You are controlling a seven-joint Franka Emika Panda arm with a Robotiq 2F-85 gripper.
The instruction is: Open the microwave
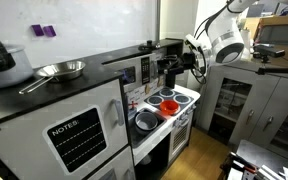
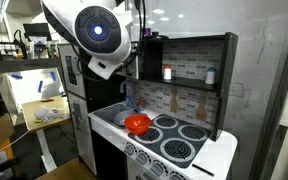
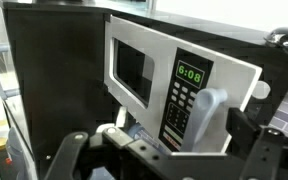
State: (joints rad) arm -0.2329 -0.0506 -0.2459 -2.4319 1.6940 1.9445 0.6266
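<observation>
Facing the microwave (image 3: 149,75) door at close range, pincer (image 3: 174,148) stands released, fingers spread left and right of the pale blue-grey handle (image 3: 209,108).

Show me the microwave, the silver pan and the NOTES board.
microwave (image 3: 134,72), wrist view, door window.
silver pan (image 1: 64,69), an exterior view, its basin.
NOTES board (image 1: 76,140), an exterior view, black face.

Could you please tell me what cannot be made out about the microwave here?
Dark toy microwave with silver-white framed door: keypad labels blurred in the wrist view.
Its door: hidden behind the white robot arm in an exterior view.
Door gap: too small beside the black gripper in an exterior view.
</observation>
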